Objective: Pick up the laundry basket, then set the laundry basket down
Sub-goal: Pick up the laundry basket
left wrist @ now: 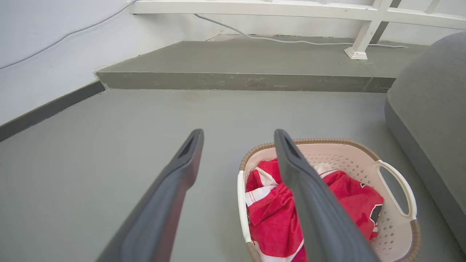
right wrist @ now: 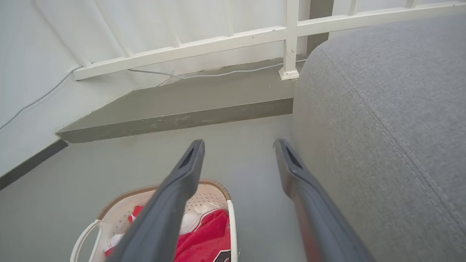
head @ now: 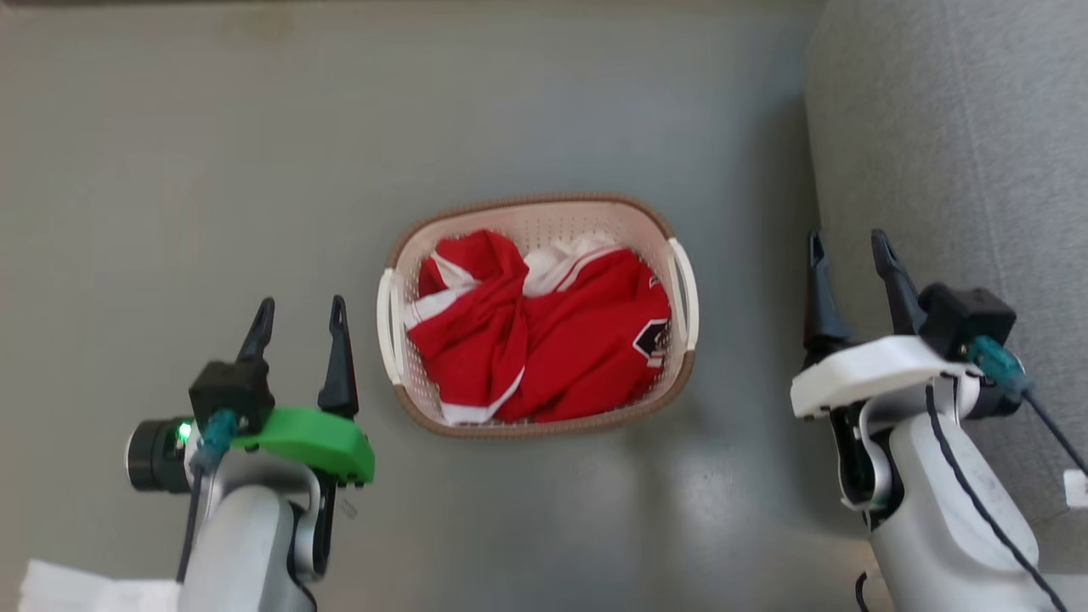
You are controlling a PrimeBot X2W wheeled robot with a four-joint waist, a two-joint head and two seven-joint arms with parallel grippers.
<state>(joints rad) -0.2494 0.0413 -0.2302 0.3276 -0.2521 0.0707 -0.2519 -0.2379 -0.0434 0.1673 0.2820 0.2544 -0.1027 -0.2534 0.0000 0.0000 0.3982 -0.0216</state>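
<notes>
left gripper (head: pixel 303 301), two long dark fingers: spread apart, pointing up — green plastic wrist plate (head: pixel 310 438) behind
right gripper (head: pixel 847 235), same dark fingers: spread apart — white plastic wrist plate (head: pixel 858 370) behind

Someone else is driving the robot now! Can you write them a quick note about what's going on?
Left tool: open, empty, left of the laundry basket, not touching.
Right tool: open, empty, right of the basket, beside the grey sofa.
Basket: on the floor, red clothes inside.
Done: nothing visible yet; basket isn't held.
Left: probably grasp the white handles, lift, set down.
</notes>
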